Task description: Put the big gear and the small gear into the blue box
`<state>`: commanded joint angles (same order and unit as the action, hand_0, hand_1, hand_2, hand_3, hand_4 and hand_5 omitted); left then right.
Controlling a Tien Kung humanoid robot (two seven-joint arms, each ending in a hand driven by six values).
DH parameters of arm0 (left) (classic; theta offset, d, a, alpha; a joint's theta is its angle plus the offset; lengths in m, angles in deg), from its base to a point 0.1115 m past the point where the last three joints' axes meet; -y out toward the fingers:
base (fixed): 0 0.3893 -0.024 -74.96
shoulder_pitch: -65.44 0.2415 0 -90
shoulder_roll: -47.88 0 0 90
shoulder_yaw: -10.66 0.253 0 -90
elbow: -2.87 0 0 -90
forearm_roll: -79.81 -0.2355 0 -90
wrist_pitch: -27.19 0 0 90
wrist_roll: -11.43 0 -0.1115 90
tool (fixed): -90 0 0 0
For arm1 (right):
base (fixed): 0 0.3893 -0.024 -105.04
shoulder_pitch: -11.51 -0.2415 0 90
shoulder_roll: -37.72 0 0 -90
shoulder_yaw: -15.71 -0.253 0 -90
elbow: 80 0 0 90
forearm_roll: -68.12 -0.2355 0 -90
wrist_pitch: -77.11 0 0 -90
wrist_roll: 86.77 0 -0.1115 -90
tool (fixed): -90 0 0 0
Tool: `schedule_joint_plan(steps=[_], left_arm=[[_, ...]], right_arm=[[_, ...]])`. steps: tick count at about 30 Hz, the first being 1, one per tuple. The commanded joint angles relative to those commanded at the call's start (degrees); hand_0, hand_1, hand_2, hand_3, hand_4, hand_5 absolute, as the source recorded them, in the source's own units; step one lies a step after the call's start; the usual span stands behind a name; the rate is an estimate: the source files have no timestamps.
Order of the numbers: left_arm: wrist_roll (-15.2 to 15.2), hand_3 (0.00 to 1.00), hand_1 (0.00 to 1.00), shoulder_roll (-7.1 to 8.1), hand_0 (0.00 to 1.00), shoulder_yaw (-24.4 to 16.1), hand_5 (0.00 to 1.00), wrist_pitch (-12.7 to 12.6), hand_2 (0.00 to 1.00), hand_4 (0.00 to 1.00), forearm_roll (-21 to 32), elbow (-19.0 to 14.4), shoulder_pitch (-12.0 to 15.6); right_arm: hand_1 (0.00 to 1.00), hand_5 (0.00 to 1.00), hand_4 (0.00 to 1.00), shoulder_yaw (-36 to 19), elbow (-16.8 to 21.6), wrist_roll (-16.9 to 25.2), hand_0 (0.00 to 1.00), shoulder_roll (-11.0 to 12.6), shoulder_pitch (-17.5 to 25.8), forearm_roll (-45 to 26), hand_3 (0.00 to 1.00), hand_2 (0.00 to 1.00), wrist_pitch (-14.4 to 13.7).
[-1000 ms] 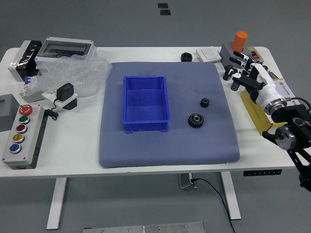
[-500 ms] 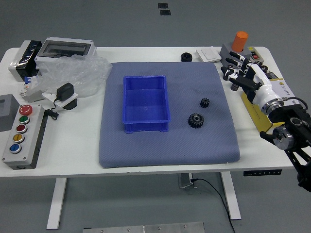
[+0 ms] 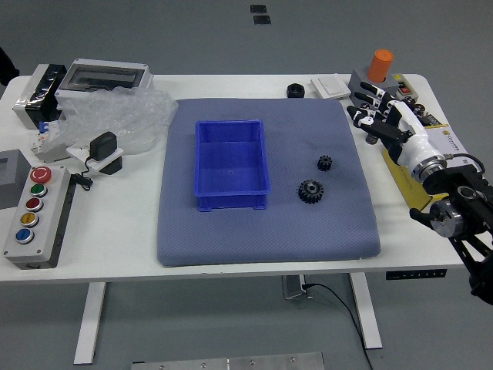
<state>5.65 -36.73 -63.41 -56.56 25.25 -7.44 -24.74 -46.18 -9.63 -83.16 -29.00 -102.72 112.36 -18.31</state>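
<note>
Fingers (image 3: pixel 375 91) of right hand (image 3: pixel 397 127) spread, empty; big gear (image 3: pixel 311 192), small gear (image 3: pixel 324 163) outside blue box (image 3: pixel 230 164); left hand (image 3: pixel 7 70): can't tell.

The blue box (image 3: pixel 231 158) is solid deep blue, and the mat (image 3: pixel 269 239) under it is more of a greyish blue. Big gear (image 3: pixel 311 192) and small gear (image 3: pixel 324 163), right of the box, are both black. Table (image 3: pixel 115 247)'s just plain white tbh.

The right robot hand (image 3: pixel 385 125) hovers empty, fingers spread, above the table (image 3: pixel 100 239). To its left and nearer the robot lie the small gear (image 3: pixel 324 163) and big gear (image 3: pixel 310 191); farther left sits the blue box (image 3: pixel 231 202).
</note>
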Motion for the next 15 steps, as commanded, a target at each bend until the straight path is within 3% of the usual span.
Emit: schedule_joint_plan(steps=[15], left_arm=[[0.22, 0.845, 0.8, -0.44, 0.851, -0.7, 0.059, 0.0, 0.801, 0.584, 0.14, 0.0, 0.09]], right_arm=[[0.746, 0.118, 0.722, -1.0, -0.06, 0.11, 0.823, 0.17, 0.22, -0.2, 0.886, 0.872, 0.04]])
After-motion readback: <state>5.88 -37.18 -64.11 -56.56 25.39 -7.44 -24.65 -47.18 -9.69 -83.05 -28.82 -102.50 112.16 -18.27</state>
